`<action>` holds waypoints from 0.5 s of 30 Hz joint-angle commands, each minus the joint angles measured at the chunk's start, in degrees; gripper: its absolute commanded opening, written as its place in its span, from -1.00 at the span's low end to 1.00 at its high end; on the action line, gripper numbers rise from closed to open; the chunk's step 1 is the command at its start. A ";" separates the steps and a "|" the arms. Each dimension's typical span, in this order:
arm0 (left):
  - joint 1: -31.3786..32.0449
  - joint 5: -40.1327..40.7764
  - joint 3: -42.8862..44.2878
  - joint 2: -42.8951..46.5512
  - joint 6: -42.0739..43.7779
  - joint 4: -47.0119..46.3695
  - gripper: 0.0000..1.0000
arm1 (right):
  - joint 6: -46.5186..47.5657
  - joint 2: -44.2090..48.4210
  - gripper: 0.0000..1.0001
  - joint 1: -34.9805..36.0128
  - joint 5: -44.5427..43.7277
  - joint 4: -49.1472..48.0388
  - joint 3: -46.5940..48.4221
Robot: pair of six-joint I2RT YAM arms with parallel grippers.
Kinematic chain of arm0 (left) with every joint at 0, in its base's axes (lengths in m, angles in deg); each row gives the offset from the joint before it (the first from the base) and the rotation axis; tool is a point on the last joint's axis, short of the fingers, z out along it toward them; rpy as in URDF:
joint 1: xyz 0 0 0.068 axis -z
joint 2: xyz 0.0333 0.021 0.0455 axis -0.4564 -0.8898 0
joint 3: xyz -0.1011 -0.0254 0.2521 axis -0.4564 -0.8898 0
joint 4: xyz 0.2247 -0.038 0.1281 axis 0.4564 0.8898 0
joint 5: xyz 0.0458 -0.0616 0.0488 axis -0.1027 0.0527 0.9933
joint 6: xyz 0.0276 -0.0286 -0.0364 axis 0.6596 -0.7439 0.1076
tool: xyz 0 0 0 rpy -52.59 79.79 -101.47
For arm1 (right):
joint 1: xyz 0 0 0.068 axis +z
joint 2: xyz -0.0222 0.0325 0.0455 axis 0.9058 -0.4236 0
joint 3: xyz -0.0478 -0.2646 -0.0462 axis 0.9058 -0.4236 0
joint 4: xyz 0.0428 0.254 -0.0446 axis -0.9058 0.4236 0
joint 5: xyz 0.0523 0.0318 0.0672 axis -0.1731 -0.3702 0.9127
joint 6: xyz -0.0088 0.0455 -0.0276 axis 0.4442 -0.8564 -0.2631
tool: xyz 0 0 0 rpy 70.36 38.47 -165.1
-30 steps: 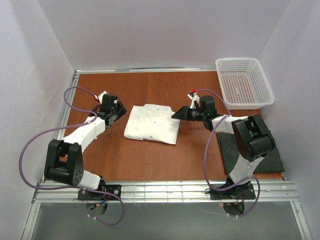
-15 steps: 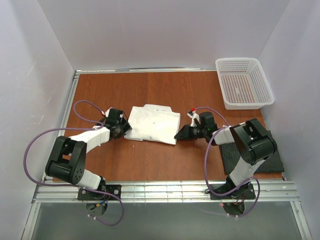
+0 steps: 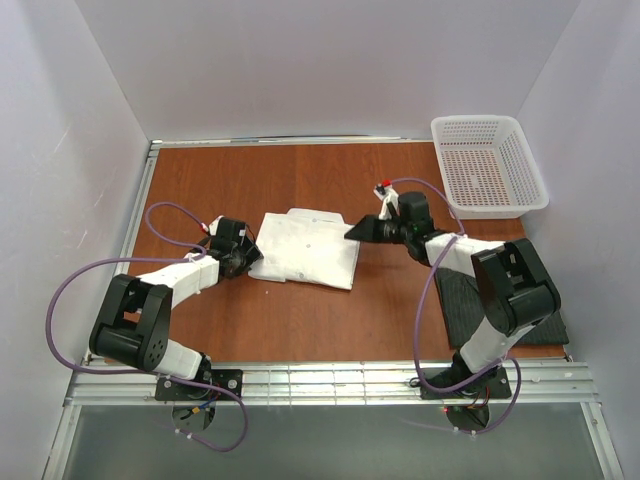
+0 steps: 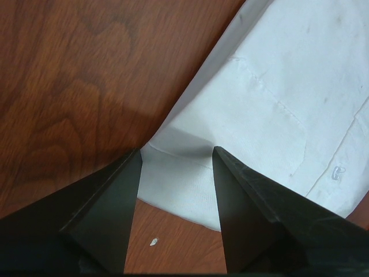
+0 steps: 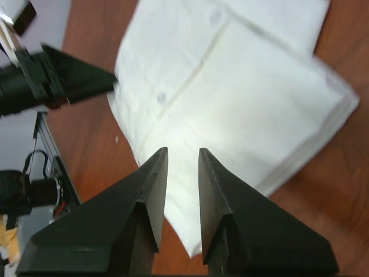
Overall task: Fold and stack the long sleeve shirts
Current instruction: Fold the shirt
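The white long sleeve shirt [image 3: 305, 248] lies folded into a rectangle at the middle of the table. My left gripper [image 3: 251, 263] is low at its near left corner. In the left wrist view the left gripper [image 4: 176, 158] is open, its fingers apart on either side of that shirt corner [image 4: 179, 187]. My right gripper [image 3: 350, 231] is at the shirt's right edge. Seen from the right wrist, the right gripper [image 5: 183, 151] hangs above the white shirt [image 5: 242, 98], open by a narrow gap with nothing in it. A dark charcoal shirt [image 3: 545, 325] lies flat under the right arm.
A white mesh basket [image 3: 480, 122] stands at the far right corner, with nothing showing inside. White walls close in the table on three sides. A metal rail [image 3: 330, 380] runs along the near edge by the arm bases.
The left gripper came down to the shirt's near left corner and narrowed its jaws, then held still. The right gripper dipped toward the near right corner and swung back to the right edge.
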 commanded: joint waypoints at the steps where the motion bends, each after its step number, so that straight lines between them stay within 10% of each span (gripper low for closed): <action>1: -0.07 1.20 0.17 1.66 0.93 2.05 -0.03 | -0.67 -3.92 -0.59 -0.24 -3.54 -0.69 8.75; 15: -0.07 0.41 -0.71 2.27 -1.62 2.40 -0.03 | -5.60 -20.45 -0.60 -2.52 -6.53 -11.68 13.09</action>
